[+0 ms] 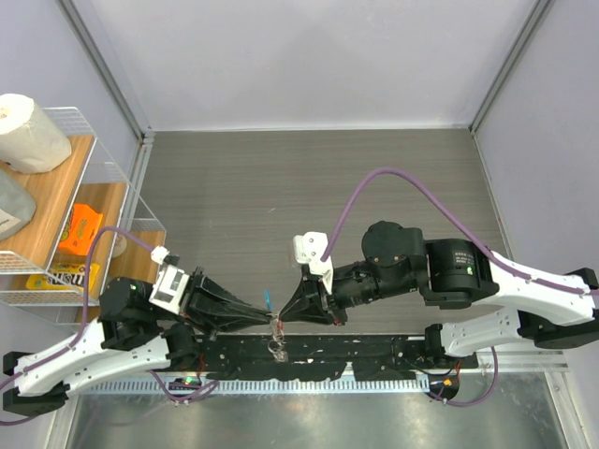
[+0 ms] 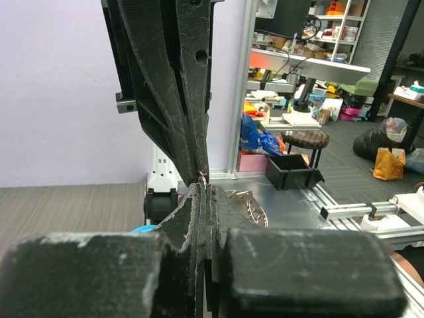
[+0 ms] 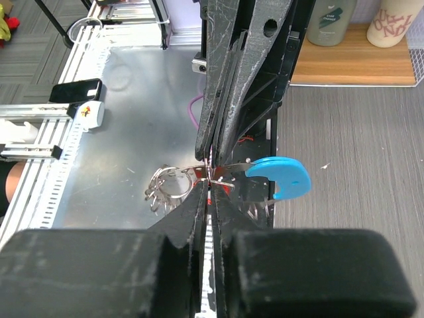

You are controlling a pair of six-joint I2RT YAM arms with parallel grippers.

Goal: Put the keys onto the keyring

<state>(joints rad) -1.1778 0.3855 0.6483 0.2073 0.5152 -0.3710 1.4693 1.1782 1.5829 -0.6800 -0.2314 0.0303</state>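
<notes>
- Dark wood-grain table (image 1: 281,187), grey walls; wire shelf (image 1: 89,201) at the left with a paper roll (image 1: 28,131); both arms reach in low at the near edge
- I see the left gripper (image 1: 269,323) and right gripper (image 1: 284,320) tip to tip over the front rail, almost touching
- left gripper: jaws fully together; right wrist view shows its tips pinching the keyring (image 3: 169,184) at the top of the metal
- right gripper: jaws narrow, only a thin slit between the fingers (image 3: 192,218); tips sit at the same metal junction
- key (image 3: 225,187): I get just a small red speck right beside the right gripper's tips; it looks clamped there, blade too small to make out
- keyring hangs off the table between the two tips; silvery loop bunched on one side, blue tag (image 3: 285,177) sticking out on the other
- blue tag is a light-blue crescent, standing roughly upright; in the top view it pokes up just behind the tips
- left wrist view: metal loop partly visible behind my own fingers, rest hidden
</notes>
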